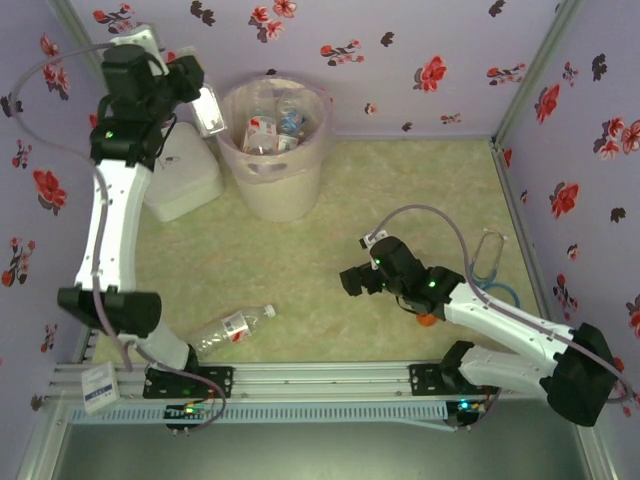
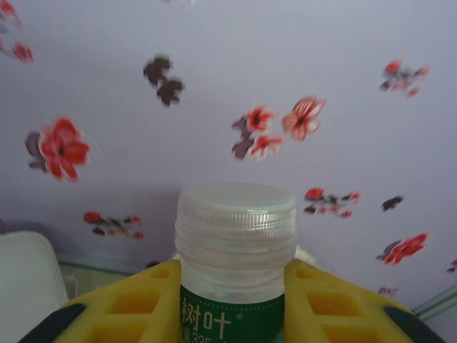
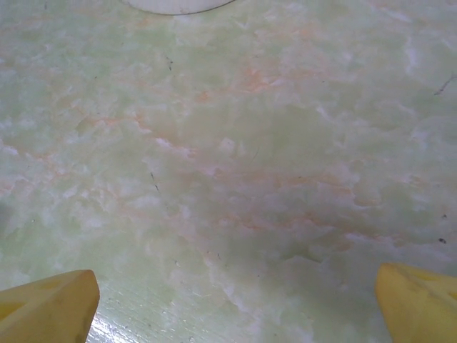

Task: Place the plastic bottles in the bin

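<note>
Grippers first, from the top camera: my left gripper (image 1: 203, 102) is raised at the far left, clamped on a clear bottle (image 1: 212, 118) that hangs just beside the left rim of the bin (image 1: 283, 192), above the white box (image 1: 186, 172). Several other bottles (image 1: 270, 128) already lie inside the bin. One loose bottle (image 1: 232, 328) lies on its side on the table (image 1: 430, 185), near the base of my left arm and well apart from the bin. My right gripper (image 1: 352, 280) sits low over the middle of the table, pointing left, with a small orange object (image 1: 426, 320) beneath its arm. From my left wrist camera, my yellow fingers (image 2: 132, 304) press on both sides of the bottle's neck; its pale translucent cap points at the flowered wall (image 2: 214, 71), and a green label with white characters shows below the cap. From my right wrist camera, my two yellow fingertips (image 3: 50, 307) stand wide apart at the lower corners with nothing between them, over bare green marbled table, and a pale curved edge I cannot identify crosses the top.
</note>
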Robot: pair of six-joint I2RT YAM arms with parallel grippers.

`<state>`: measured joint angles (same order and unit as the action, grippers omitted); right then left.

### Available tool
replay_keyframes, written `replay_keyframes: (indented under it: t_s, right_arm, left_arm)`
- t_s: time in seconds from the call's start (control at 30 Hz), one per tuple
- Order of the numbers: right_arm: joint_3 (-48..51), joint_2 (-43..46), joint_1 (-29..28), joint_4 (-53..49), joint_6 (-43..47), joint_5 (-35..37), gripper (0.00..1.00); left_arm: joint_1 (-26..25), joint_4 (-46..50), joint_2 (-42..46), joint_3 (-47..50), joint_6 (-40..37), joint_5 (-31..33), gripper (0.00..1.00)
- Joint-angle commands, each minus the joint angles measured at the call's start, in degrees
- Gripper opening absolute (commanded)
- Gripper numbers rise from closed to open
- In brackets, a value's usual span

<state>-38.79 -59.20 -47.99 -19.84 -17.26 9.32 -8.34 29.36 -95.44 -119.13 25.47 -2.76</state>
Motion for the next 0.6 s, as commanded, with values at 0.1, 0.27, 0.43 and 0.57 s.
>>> replay_keyframes:
  t_s: [0.1,0.27,0.43,0.57]
  right_arm:
    - [-0.86,3.36,0.35,-3.4,-2.19,2.64,1.0]
    - [-0.19,4.36,0.29,-3.48,-2.46,2.89,1.0]
    - [0.11,4.63,0.3,-3.53,-2.52,3.08,1.0]
    - [0.38,4.96,0.27,-3.37,-2.52,3.29,1.0]
  left_arm:
    - [-1.89,7.3,-8.77,-10.06,-3.63,-2.78,0.0]
    - [-2.91,9.54,-15.04,-11.82,-7.26,-2.46,0.0]
    - [-3.54,11.76,-18.87,-11.34,-7.75,-2.26,0.0]
    - [-5.19,11.43,-19.57,-8.27,-8.95,0.82,0.01]
